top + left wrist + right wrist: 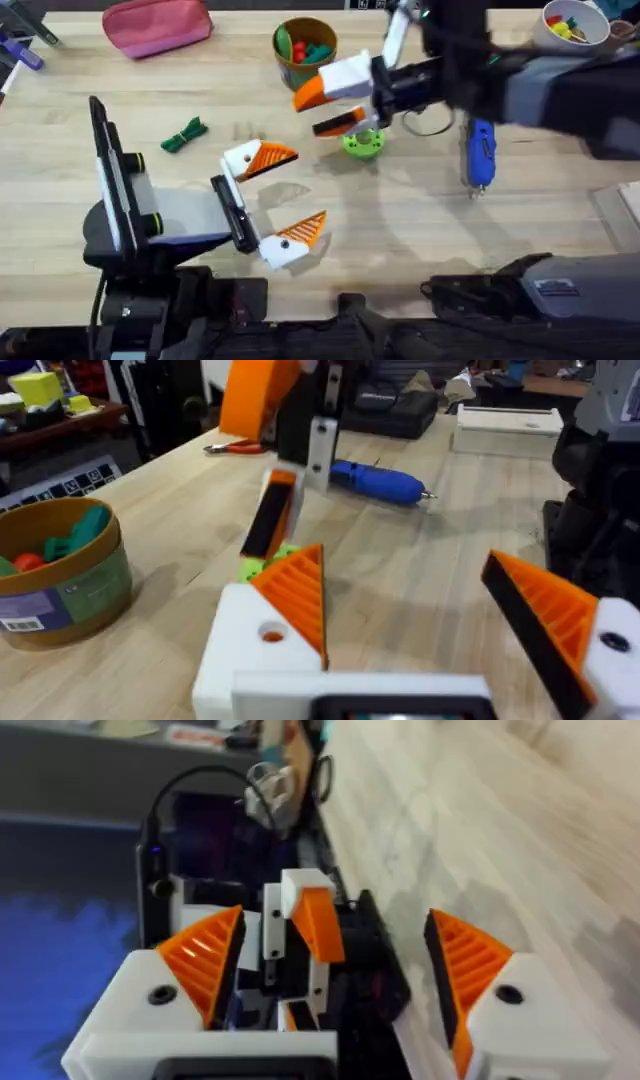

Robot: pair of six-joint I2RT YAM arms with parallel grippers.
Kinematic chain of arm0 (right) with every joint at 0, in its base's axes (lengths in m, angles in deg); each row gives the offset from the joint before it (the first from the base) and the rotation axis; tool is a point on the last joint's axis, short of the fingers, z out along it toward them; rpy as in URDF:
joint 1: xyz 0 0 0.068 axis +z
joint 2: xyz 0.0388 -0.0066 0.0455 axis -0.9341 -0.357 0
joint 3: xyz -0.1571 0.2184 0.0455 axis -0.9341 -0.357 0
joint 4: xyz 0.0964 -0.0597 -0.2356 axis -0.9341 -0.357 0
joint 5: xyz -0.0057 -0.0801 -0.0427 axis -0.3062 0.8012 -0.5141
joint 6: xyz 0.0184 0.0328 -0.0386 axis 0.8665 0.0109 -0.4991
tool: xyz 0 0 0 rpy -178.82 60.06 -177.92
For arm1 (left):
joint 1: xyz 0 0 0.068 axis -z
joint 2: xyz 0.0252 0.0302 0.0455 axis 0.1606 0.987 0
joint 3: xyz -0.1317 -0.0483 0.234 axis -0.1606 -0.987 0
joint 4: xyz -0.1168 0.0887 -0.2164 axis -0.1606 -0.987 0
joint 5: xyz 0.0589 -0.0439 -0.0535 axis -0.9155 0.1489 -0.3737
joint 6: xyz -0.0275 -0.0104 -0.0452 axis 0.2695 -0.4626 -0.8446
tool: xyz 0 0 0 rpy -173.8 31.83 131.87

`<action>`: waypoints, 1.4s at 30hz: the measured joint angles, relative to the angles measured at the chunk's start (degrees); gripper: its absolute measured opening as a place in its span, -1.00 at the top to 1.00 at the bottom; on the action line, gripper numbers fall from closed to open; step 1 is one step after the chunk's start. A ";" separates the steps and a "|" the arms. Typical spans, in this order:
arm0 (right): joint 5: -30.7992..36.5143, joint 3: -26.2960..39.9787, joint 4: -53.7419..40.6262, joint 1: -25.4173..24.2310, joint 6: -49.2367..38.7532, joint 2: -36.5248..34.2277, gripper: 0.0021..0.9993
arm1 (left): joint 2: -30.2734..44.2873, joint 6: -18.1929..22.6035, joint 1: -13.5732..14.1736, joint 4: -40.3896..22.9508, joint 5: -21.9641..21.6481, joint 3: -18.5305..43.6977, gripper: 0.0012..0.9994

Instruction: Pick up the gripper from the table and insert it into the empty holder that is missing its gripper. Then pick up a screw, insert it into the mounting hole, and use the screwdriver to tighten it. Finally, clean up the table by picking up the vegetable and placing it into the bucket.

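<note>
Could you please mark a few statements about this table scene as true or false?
1. The screwdriver lies on the table. True.
2. The vegetable is in the bucket. False: it lies on the table, apart from the bucket.
3. The left end effector is open. True.
4. The green ring sits in the white bowl. False: it is on the table, near the screwdriver.
</note>
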State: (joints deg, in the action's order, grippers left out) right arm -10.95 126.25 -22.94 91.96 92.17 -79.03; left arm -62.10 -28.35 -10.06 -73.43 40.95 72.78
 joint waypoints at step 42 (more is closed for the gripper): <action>67.72 41.29 -67.26 6.65 -38.39 -14.99 -0.70 | 0.00 0.00 0.00 0.00 0.00 0.00 -0.97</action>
State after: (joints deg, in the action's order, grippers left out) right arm 56.77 167.53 -90.20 98.61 53.78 -94.02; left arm -62.10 -28.35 -10.06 -73.43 40.95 72.78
